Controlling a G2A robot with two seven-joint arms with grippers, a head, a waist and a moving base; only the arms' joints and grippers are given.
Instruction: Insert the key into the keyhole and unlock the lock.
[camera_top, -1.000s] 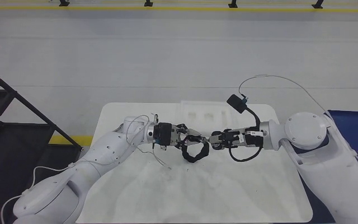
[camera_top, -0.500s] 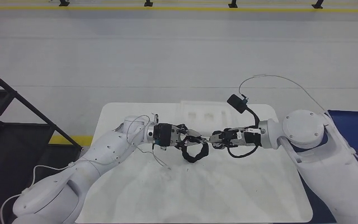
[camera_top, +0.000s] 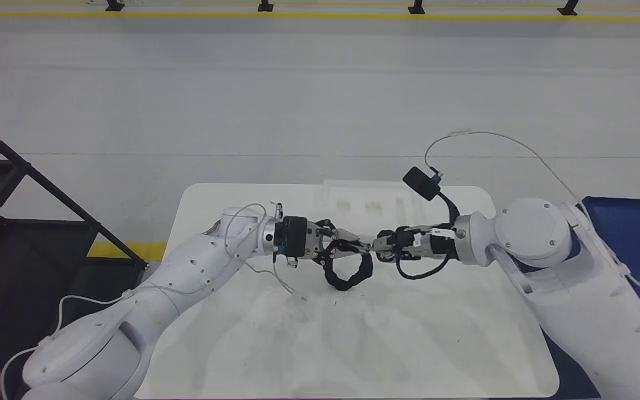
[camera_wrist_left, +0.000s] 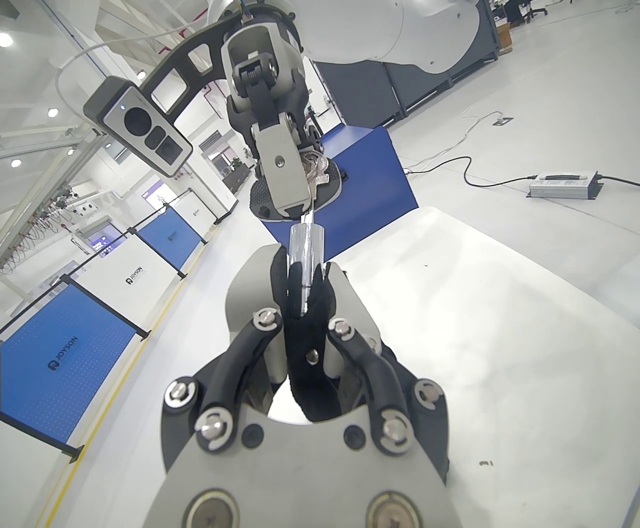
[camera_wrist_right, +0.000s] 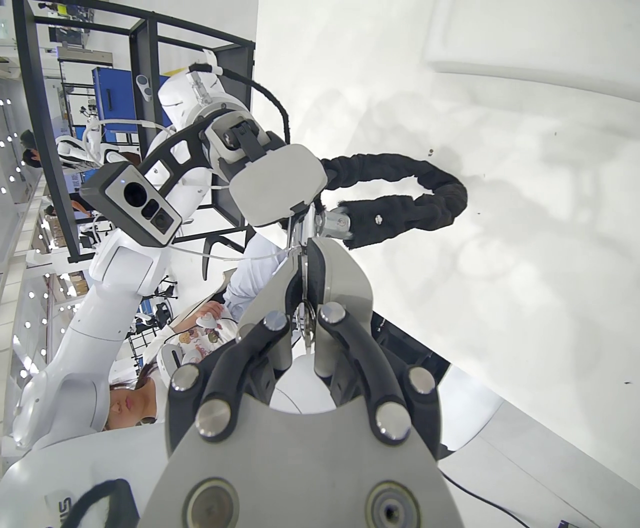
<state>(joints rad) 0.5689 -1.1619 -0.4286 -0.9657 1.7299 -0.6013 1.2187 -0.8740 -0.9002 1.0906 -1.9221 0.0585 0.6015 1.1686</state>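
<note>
While both arms meet above the desk (camera_top: 450, 340), the lock (camera_wrist_left: 306, 240) sits in the left jaws, which are clamped on its black fuzzy sleeve just behind the silver barrel. The barrel's keyhole end pokes out past them, facing the right arm. Key (camera_wrist_left: 309, 215): head pinched flat in the right jaws, which are closed tight on it, with the blade sticking out toward the barrel. Only a short part of the blade shows, running up to the barrel's end face; whether the tip is just touching there or inside can't be made out, and depth can't be read. Blade and barrel look close to one line, with perhaps a slight angle between them. The cable loop (camera_wrist_right: 400, 172) curls away from the barrel's far end, to one side of it, clear of the key. Judgement: key and barrel are brought together for the insertion, but how far it has got can't be told. What matters now is keeping the blade's long axis on the barrel's axis, so the right arm, which carries the key, should push straight along it and then twist. Any tilt would likely jam the blade in the barrel.
</note>
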